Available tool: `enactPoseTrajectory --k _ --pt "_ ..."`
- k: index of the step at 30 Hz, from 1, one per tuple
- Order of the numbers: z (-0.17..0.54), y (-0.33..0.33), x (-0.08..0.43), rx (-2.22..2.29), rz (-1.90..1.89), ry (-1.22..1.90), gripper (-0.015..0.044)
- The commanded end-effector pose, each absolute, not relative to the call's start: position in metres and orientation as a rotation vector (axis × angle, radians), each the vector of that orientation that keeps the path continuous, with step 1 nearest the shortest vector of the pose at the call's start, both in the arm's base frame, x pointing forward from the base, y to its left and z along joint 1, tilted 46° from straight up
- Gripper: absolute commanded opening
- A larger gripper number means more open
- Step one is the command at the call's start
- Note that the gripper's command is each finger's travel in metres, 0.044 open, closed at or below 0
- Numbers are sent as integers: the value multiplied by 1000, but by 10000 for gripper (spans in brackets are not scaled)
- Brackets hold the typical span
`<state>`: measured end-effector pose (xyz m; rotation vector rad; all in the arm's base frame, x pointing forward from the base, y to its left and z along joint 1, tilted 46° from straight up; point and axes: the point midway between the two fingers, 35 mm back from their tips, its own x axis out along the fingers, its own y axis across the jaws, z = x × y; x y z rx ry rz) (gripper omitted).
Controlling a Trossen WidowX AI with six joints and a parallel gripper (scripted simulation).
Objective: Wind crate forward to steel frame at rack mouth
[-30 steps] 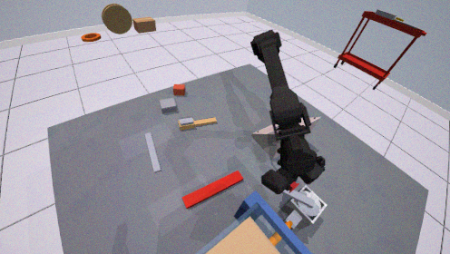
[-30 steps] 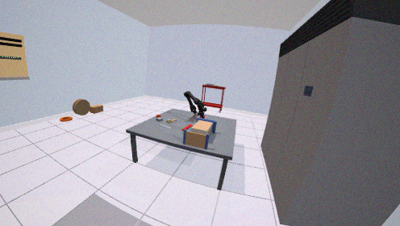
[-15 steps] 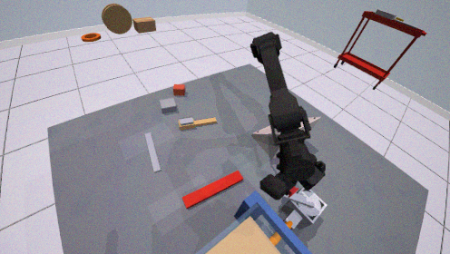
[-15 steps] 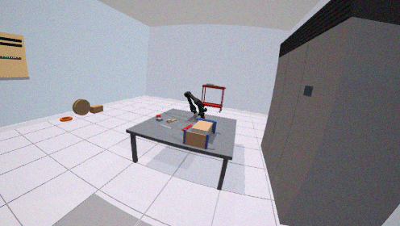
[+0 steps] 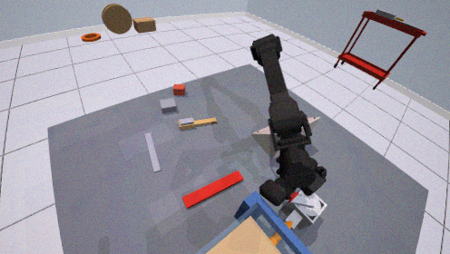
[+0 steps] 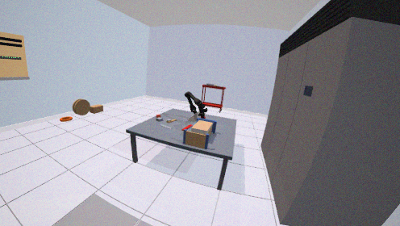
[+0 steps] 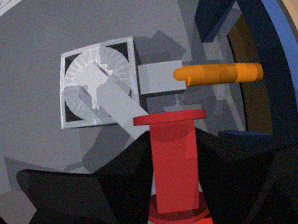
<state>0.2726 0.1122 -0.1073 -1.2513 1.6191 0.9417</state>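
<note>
My gripper (image 5: 294, 194) (image 7: 169, 135) is shut on the red grip of the winch handle (image 7: 175, 170). The handle's grey arm (image 7: 122, 104) runs from the grip to above the middle of the winch (image 7: 68, 121) (image 5: 323, 207); its key and the hole are hidden. An orange rod (image 7: 220, 74) (image 5: 276, 238) runs from the winch side towards the crate. The tan crate (image 5: 247, 238) (image 6: 197, 140) looks flat inside the cubby. The blue frame (image 5: 283, 220) (image 7: 284, 65) stands at its mouth, and a gap shows between crate and frame.
A red bar (image 5: 212, 189), a pale strip (image 5: 152, 151), a wooden-handled tool (image 5: 201, 122), a grey block (image 5: 168, 105) and a small red block (image 5: 179, 90) lie on the bench (image 5: 91, 190). A pale plate-like piece (image 5: 262, 132) is behind the arm. The frame stands close beside the gripper.
</note>
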Motion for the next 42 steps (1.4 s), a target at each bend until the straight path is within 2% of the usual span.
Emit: enactPoseTrajectory --k 1,42 --pt "-115 117 284 -1254 934 1595 0" --pt "-144 142 308 -1253 934 1591 0"
